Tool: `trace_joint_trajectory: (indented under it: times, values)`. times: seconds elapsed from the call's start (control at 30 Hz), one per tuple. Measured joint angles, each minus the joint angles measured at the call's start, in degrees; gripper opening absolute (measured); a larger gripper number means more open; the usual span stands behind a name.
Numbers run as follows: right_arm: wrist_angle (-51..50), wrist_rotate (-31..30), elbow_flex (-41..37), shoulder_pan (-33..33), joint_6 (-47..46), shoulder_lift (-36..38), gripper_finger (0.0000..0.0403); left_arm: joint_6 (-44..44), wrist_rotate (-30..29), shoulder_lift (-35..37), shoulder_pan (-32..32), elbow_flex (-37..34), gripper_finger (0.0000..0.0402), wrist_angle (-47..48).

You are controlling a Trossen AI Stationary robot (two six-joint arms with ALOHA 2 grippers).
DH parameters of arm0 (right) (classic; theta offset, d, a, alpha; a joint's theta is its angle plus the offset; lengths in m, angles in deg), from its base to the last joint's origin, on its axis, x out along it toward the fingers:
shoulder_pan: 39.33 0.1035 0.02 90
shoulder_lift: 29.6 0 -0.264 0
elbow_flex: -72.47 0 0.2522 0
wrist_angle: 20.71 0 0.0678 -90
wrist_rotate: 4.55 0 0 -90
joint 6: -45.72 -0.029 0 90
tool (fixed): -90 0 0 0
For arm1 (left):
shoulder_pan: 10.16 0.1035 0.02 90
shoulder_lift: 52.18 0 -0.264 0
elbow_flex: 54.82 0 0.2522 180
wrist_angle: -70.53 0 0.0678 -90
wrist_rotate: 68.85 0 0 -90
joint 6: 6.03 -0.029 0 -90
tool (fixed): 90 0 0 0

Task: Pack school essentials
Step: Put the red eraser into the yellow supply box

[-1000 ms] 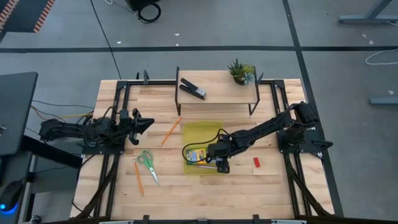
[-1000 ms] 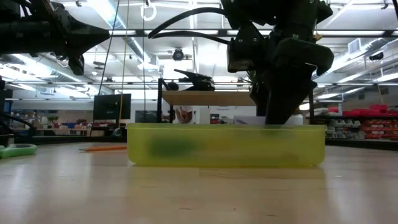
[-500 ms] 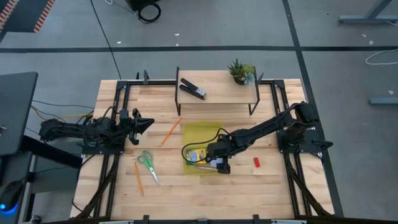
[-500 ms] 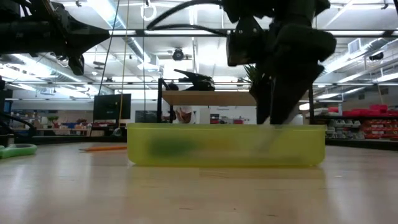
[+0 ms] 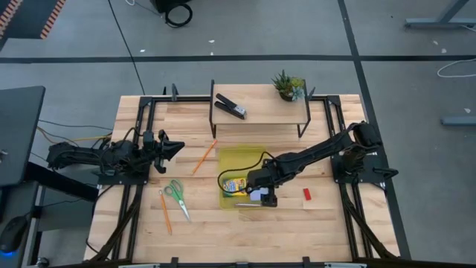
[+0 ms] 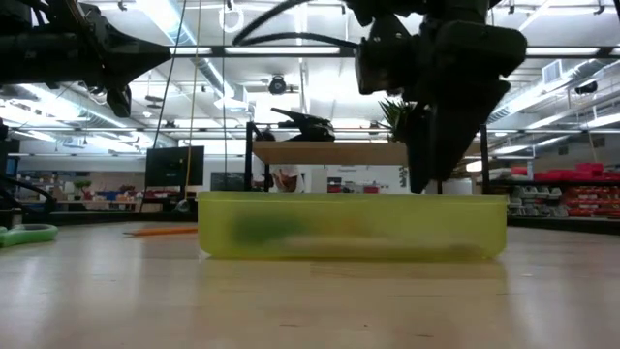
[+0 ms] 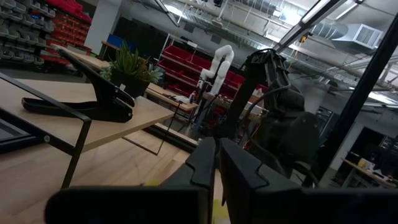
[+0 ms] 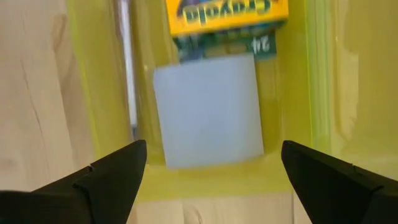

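The pale blue notepad (image 8: 208,111) lies flat on the floor of the yellow-green tray (image 5: 242,158), at its near end. It sits beside the yellow crayon box (image 8: 224,15) and a pen (image 8: 126,68) that lies along the tray's wall. My right gripper (image 8: 212,149) hangs open above the notepad, pointing down, its fingers clear of it. The red eraser (image 5: 306,194) lies on the table right of the tray. The green-handled scissors (image 5: 176,195) and two orange pencils (image 5: 204,156) (image 5: 164,211) lie to the tray's left. My left gripper (image 5: 175,147) waits shut at the left.
A raised wooden shelf (image 5: 260,112) at the far side carries a black stapler (image 5: 230,106) and a small potted plant (image 5: 288,85). In the low view the tray's near wall (image 6: 352,225) stands in front of my right gripper (image 6: 441,165). Bare wood lies near the front edge.
My right gripper has risen out of the tray's near end. The pale blue notepad, hidden under it before, now shows lying flat on the tray floor.
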Motion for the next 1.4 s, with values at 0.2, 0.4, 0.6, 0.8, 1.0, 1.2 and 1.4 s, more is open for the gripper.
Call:
trace_joint_trajectory:
  times: [0.2, 0.4, 0.6, 0.8, 1.0, 1.2, 1.4]
  values:
    - [-4.53, 0.18, 0.0, -0.31, -0.1, 1.25, 0.0381, -0.01, 0.0, 0.0, 0.0, 0.0, 0.0035, 0.0]
    - [-5.33, 0.39, 0.07, -0.17, -0.11, 2.28, 0.0381, 0.01, 0.0, -0.02, 0.0, 0.01, 0.0039, 0.04]
    - [-8.57, 0.07, -0.19, 1.57, -0.65, 2.43, 0.0381, -0.04, 0.0, -0.02, 0.0, 0.0, 0.0029, 0.15]
    - [-8.86, -3.04, -2.96, 4.58, -2.17, 2.41, 0.0381, -0.01, 0.0, -0.02, 0.0, 0.01, 0.0033, 0.02]
    - [-9.11, -3.25, -5.74, 6.7, -11.42, 2.38, 0.0381, -0.03, 0.0, -0.01, 0.0, 0.01, 0.0039, 0.02]
    - [-9.87, -2.57, -7.63, 8.76, -18.15, 2.99, 0.0379, -0.01, 0.0, 0.0, 0.0, 0.01, 0.0031, 0.02]
    - [-9.79, -1.94, -13.39, 9.32, -26.26, 10.36, 0.0355, 0.01, 0.0, 0.0, 0.0, 0.01, 0.0031, 0.02]
